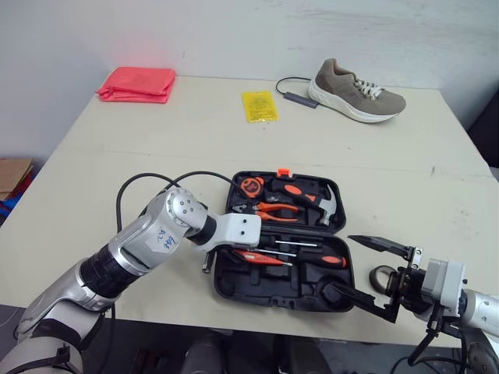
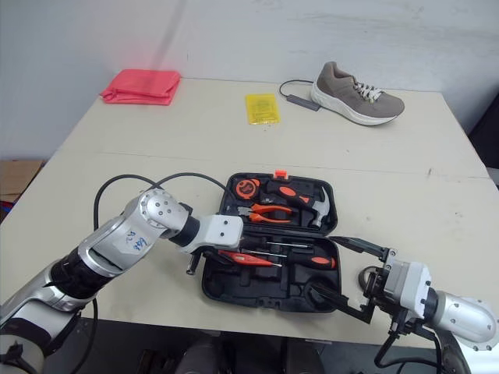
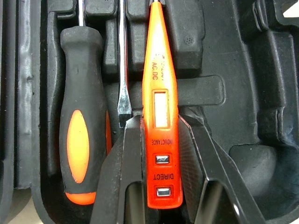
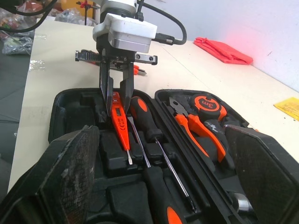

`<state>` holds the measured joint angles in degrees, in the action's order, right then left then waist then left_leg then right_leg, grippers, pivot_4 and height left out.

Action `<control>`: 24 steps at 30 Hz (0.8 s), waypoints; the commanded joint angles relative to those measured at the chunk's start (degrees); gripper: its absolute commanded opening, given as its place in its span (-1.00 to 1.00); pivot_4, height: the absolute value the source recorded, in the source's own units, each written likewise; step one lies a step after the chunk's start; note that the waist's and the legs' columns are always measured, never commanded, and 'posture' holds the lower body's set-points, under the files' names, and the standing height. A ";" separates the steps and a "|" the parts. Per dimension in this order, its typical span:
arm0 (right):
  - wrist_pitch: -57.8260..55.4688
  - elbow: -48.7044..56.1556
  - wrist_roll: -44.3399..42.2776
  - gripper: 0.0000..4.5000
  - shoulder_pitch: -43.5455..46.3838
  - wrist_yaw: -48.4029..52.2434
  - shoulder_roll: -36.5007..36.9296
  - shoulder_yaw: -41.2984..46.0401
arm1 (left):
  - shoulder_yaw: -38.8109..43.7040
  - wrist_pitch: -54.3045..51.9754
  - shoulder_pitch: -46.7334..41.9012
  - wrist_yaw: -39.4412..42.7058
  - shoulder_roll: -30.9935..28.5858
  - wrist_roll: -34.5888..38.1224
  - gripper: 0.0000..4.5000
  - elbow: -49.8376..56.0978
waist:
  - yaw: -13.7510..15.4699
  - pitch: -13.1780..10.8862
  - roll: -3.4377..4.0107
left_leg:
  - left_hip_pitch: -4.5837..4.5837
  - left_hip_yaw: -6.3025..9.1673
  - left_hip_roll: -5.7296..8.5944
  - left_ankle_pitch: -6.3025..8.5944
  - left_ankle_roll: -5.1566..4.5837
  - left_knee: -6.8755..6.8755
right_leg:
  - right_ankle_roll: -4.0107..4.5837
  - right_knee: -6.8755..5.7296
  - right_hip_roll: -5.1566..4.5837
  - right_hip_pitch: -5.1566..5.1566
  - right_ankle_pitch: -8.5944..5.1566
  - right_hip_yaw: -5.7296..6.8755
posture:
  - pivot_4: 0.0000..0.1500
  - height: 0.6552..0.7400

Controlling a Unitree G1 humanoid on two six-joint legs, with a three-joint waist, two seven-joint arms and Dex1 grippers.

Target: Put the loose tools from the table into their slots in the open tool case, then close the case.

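The black tool case [image 1: 234,284] lies open near the table's front edge. My left gripper [image 1: 243,254] reaches into its front half from the left and is shut on an orange tester pen [image 3: 159,107], which lies along a slot beside a thin flat screwdriver blade [image 3: 123,70] and a black and orange screwdriver [image 1: 323,259]. The right wrist view shows the left fingers [image 4: 106,88] straddling the pen [image 4: 120,119]. My right gripper [image 1: 338,263] stands open at the case's front right corner, holding nothing. Pliers [image 1: 273,209], a hammer [image 1: 316,201] and a tape measure [image 1: 251,185] sit in the rear half.
A small dark ring [image 1: 382,276] lies on the table just right of the case, by my right gripper. Far back are a beige shoe [image 1: 355,91], a yellow packet [image 1: 259,106] and a folded red cloth [image 1: 137,83]. A black cable [image 1: 144,181] loops over the left arm.
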<state>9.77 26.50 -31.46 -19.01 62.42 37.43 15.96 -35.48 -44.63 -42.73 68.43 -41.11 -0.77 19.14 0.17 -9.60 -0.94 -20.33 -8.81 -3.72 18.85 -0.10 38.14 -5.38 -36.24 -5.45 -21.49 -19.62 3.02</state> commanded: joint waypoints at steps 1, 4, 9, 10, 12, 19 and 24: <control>0.88 0.65 -0.11 1.00 -0.08 -0.28 -0.49 -0.11 | -3.47 -0.27 1.53 -0.18 -0.08 -2.19 -0.86 -2.41 | 0.00 0.02 0.00 | 0.01 0.00 0.00 0.00 0.00 0.00 | 0.00 0.00 0.00 0.01 0.00 0.00 | 1.00 1.00; 0.86 0.89 -0.03 1.00 -0.41 -0.44 -0.66 -0.14 | -2.98 -1.08 1.85 -0.23 0.54 -1.46 -0.86 -1.98 | 0.08 0.09 0.00 | 0.03 0.00 0.01 0.00 0.00 0.01 | 0.00 -0.02 -0.01 0.03 0.00 -0.01 | 1.00 1.00; 0.79 0.87 -0.07 1.00 -0.42 -0.51 -0.62 -0.08 | -3.94 -1.29 1.96 1.58 -1.95 -2.34 -0.86 -1.20 | -0.05 0.12 -0.01 | 0.03 0.00 0.00 0.00 -0.01 0.02 | 0.00 -0.04 -0.03 0.03 0.00 -0.02 | 1.00 1.00; 0.77 0.82 -0.04 1.00 -0.31 -0.54 -0.62 -0.14 | -4.22 -1.21 1.85 1.65 -2.22 -2.64 -0.86 -1.25 | -0.09 0.13 -0.01 | 0.03 0.00 -0.01 0.00 -0.01 0.01 | 0.01 -0.05 -0.02 0.03 0.00 -0.02 | 1.00 1.00; 0.82 0.65 -0.02 1.00 -0.16 -0.53 -0.63 -0.17 | -5.22 -1.05 1.23 1.83 -2.73 -3.80 -0.86 -1.32 | -0.28 0.15 0.01 | 0.05 0.00 -0.03 0.00 0.00 0.00 | 0.02 -0.07 -0.01 0.03 -0.01 -0.02 | 1.00 1.00; 1.31 -0.12 0.16 1.00 0.11 -0.28 -0.97 -0.39 | -10.04 -3.86 -2.12 2.91 -3.77 -8.08 -0.86 -1.60 | -0.28 0.24 0.00 | 0.16 -0.01 -0.07 -0.05 0.08 -0.01 | 0.15 -0.26 0.07 0.03 -0.09 -0.06 | 1.00 1.00; 1.41 -0.38 0.43 1.00 0.47 -0.21 -1.53 -0.84 | -11.10 -5.69 -3.73 2.23 -2.10 -9.15 -0.86 -2.70 | -0.25 0.41 0.04 | 0.21 0.00 -0.10 -0.07 0.12 -0.02 | 0.19 -0.33 0.10 0.03 -0.11 -0.09 | 1.00 1.00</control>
<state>10.07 25.24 -30.69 -18.83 62.22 36.10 15.37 -42.16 -48.45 -48.04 70.87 -42.36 -6.44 19.86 -0.08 -9.19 -0.90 -20.12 -8.81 -3.82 18.77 0.02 38.12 -5.19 -36.58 -5.35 -21.47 -19.73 2.93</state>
